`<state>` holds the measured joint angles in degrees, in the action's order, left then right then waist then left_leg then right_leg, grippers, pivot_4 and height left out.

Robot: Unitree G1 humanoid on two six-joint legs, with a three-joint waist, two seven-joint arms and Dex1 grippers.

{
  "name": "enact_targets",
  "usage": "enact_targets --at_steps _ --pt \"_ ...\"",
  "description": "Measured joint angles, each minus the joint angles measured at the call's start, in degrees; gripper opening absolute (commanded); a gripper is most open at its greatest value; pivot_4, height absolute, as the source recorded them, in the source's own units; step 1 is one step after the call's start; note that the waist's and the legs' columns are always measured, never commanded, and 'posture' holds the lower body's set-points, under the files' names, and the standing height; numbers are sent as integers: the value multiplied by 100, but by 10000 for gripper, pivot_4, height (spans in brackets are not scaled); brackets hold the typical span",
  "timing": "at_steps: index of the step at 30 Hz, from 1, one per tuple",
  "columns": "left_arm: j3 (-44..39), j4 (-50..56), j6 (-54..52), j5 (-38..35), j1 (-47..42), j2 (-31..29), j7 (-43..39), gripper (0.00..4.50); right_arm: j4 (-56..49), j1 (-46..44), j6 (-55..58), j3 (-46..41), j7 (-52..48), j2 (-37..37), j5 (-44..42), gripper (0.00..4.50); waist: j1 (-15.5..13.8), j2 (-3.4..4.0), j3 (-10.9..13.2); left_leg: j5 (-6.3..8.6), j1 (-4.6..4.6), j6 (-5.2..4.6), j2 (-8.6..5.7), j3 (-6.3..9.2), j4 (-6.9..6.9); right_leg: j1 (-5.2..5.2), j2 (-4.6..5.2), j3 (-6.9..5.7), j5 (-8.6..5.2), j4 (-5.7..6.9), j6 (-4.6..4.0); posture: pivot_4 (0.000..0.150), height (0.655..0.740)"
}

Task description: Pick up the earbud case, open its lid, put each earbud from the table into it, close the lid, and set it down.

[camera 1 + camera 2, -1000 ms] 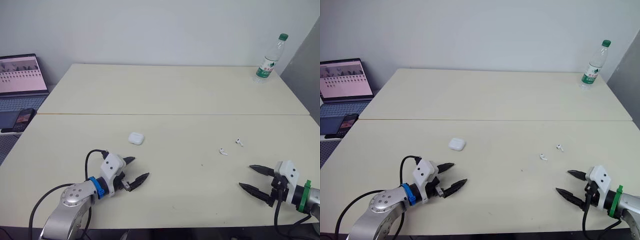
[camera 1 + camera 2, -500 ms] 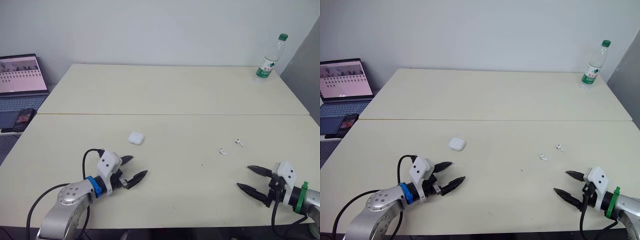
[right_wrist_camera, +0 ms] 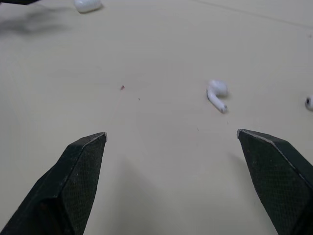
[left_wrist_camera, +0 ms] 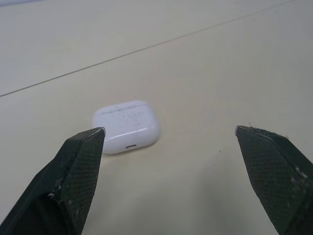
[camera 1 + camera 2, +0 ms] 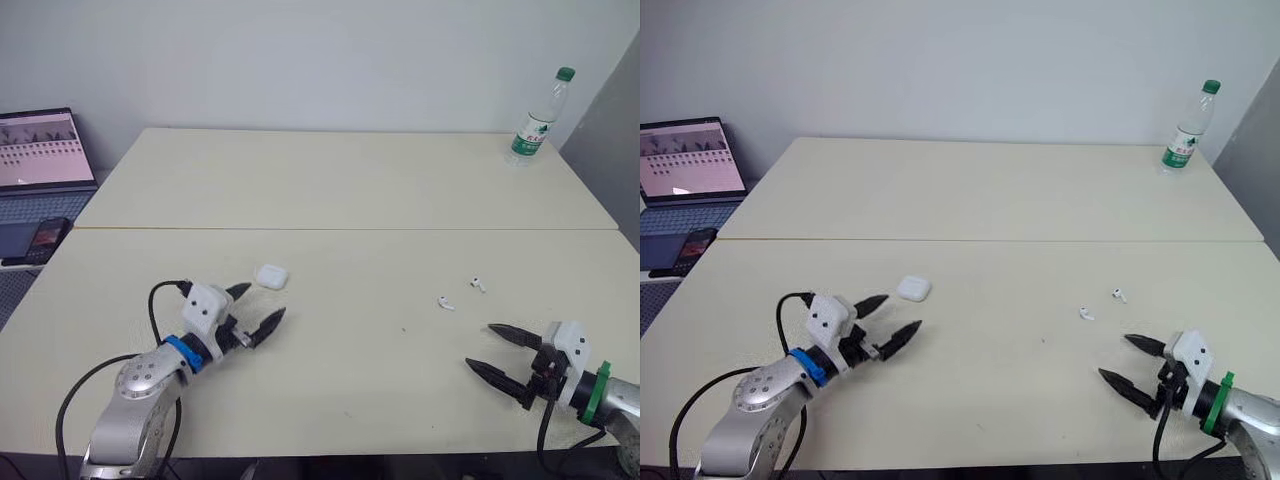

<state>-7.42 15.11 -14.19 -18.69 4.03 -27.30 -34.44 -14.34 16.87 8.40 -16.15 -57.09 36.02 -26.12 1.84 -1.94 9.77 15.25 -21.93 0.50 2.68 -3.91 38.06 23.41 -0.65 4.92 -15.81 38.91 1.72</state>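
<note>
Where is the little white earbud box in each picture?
Left eye view: the earbud case lies left of centre, just ahead of the open left gripper.
Right eye view: same spot.
Left wrist view: close ahead, lying flat.
Right wrist view: far across the table, cut by the picture's edge.
Shared landmark: the table seam runs behind the case.

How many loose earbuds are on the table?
2. The near earbud lies ahead of the right gripper; the far earbud sits slightly farther and rightward. None appears hidden.
</note>
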Motion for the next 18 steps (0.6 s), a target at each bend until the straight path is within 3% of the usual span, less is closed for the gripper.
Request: enact_targets --at_steps 11,18 --pt "53 -482 -44 414 -429 773 1120 45000 -955 51 193 448 227 -132 -157 44723 -5 -8 -2 0 -1 0 -2 3 2 -3 1 -3 3 0 4 1500 7362" --pt "374 -995 -76 622 -769 986 1258 45000 -1034 65 218 604 378 -121 -135 44723 -2 -15 -3 0 -1 0 -2 3 1 -3 -2 -3 3 0 4 1500 7362"
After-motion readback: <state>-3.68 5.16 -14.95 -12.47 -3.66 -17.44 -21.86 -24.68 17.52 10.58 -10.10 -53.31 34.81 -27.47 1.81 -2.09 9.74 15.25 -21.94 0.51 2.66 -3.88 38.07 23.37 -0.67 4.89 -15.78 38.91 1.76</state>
